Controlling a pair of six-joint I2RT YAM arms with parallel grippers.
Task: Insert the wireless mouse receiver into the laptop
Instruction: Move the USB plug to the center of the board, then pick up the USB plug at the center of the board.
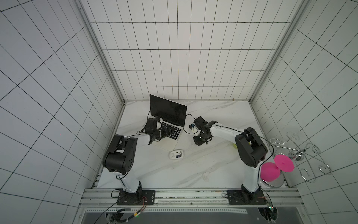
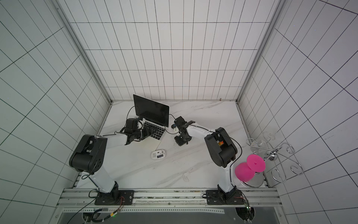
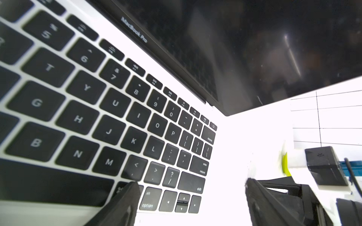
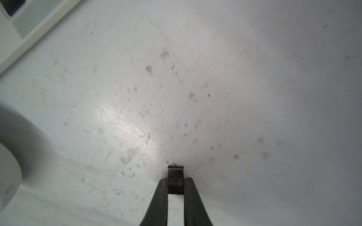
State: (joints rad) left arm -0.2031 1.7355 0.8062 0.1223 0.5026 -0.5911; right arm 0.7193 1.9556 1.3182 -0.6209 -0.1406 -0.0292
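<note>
The laptop [image 1: 167,112] [image 2: 152,111] stands open at the back left of the table, its screen dark, its black keys [image 3: 117,109] close up in the left wrist view. My left gripper [image 1: 168,132] [image 2: 150,131] [image 3: 191,182] hovers open over the right part of the keyboard, holding nothing. To the right of the laptop my right gripper [image 1: 199,141] [image 2: 181,142] [image 4: 176,182] points down at the table. It is shut on the wireless mouse receiver [image 4: 176,173], a tiny black stub whose metal plug sticks out past the fingertips, close above the tabletop.
A white mouse [image 1: 176,155] [image 2: 158,154] lies belly up in front of the laptop. A black cable [image 1: 188,124] loops beside the laptop's right edge. Pink discs [image 1: 277,168] and a wire rack [image 1: 302,155] stand at the far right.
</note>
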